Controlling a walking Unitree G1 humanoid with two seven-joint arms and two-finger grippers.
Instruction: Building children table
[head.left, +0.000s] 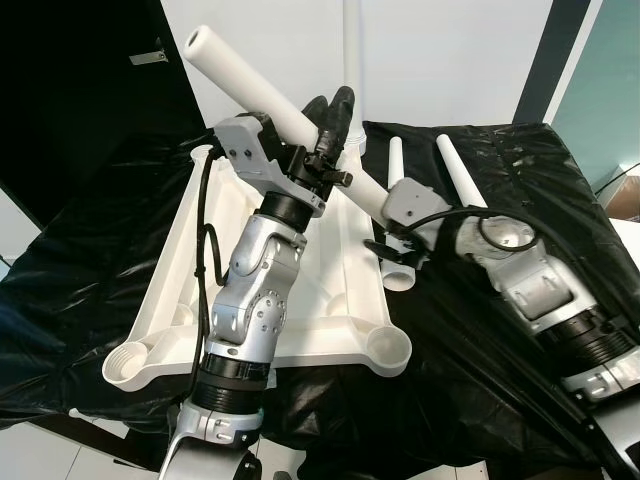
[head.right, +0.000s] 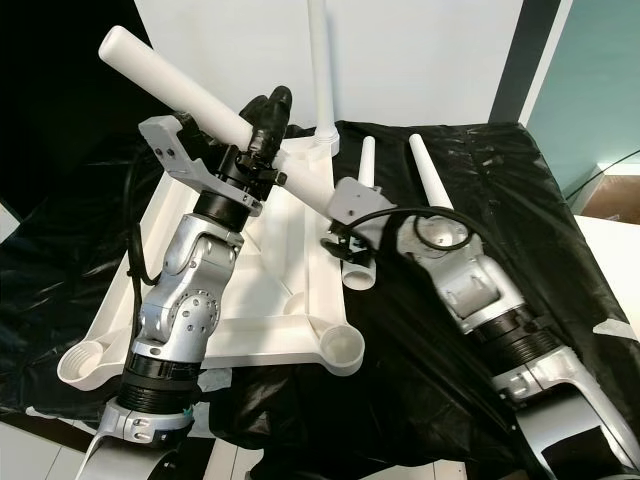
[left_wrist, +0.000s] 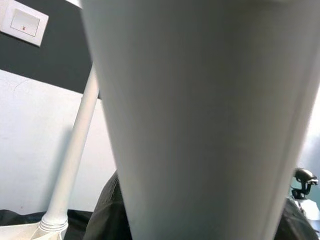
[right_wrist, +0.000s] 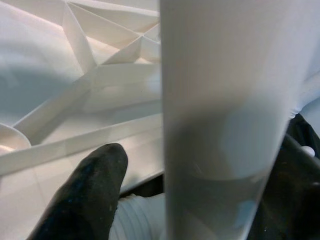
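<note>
1. You have the white tabletop lying upside down on the black sheet, ribs up, with round leg sockets at its corners.
2. One leg already stands upright in the far corner socket, so that step looks done.
3. The near-left socket and near-right socket are empty; the far-left corner is hidden behind the left arm.
4. Your left gripper has its black fingers closed around a long white leg, held slanted above the tabletop with its upper end up and to the left.
5. Your right gripper reaches to the lower end of that same leg just past the tabletop's right edge. One finger shows beside the tube, but you cannot tell whether it actually clamps it.
6. Two more legs lie loose on the sheet beyond the right arm.
7. By this reckoning, one leg is fitted, one is in hand, and two wait.
</note>
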